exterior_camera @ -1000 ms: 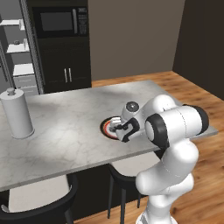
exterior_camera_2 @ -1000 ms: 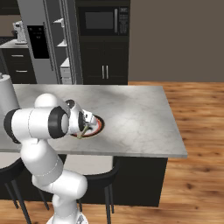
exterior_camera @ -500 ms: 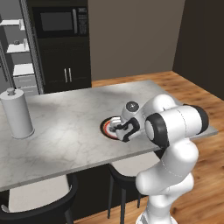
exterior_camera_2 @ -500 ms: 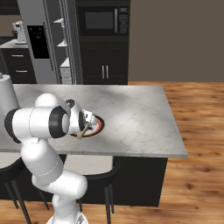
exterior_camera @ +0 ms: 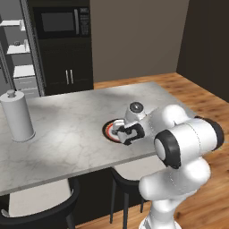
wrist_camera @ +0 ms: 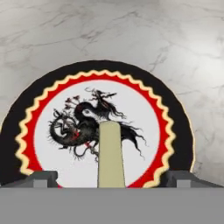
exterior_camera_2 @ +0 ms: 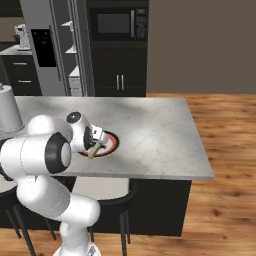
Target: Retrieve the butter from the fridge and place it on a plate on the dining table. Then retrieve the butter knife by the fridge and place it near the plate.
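The plate [wrist_camera: 176, 131], with its red rim, white ring and dark dragon centre, lies on the dining table [exterior_camera: 67, 129] near its front edge. It also shows in the base views as plate [exterior_camera: 109, 129] and plate [exterior_camera_2: 111, 142]. The pale yellow butter [wrist_camera: 110, 153] rests lengthwise on the plate; butter [exterior_camera_2: 93, 150] pokes out below the hand. My gripper [wrist_camera: 111, 177] hovers low over the plate, open, with both fingertips [wrist_camera: 41, 177] well clear of the stick. The same gripper [exterior_camera: 127, 134] is partly hidden by the wrist. The fridge [exterior_camera_2: 45, 45] stands open behind. The butter knife is out of view.
A grey cylinder [exterior_camera: 17, 115] stands on the table's left end. Dark stools [exterior_camera: 40, 210] sit under the near edge. Black cabinets with a microwave [exterior_camera: 60, 20] line the back wall. A coffee machine [exterior_camera_2: 22, 36] sits on the far counter.
The jaws have spread wide and let go of the butter, which now lies on the plate. The arm has shifted slightly, and the base has stayed in place.
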Robot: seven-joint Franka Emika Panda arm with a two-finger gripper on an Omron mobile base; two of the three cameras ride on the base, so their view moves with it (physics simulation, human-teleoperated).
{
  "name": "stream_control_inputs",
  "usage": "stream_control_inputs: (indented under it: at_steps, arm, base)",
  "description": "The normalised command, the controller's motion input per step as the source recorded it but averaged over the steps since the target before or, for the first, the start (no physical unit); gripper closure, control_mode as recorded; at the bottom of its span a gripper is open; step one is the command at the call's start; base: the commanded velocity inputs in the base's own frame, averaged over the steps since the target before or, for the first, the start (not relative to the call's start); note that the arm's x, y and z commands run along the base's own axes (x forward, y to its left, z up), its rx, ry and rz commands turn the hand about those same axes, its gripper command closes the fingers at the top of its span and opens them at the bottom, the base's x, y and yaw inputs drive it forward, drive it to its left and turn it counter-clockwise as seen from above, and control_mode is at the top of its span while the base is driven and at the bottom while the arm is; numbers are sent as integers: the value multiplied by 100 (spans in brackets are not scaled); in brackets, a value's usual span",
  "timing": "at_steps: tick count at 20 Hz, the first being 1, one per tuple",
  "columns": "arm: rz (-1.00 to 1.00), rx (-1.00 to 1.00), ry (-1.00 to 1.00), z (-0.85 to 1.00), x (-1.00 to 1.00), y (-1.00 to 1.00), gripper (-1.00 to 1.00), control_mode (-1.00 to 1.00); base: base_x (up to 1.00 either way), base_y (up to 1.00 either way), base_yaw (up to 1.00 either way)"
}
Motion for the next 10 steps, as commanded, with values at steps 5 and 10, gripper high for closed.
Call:
stream_control_inputs:
  at_steps: [5, 10]
  arm:
    - [0, 1, 12, 100, -96, -5, -100, -100]
    - [0, 1, 26, 100, -89, -4, -100, -100]
  base:
    - [0, 0, 0]
    - [0, 0, 0]
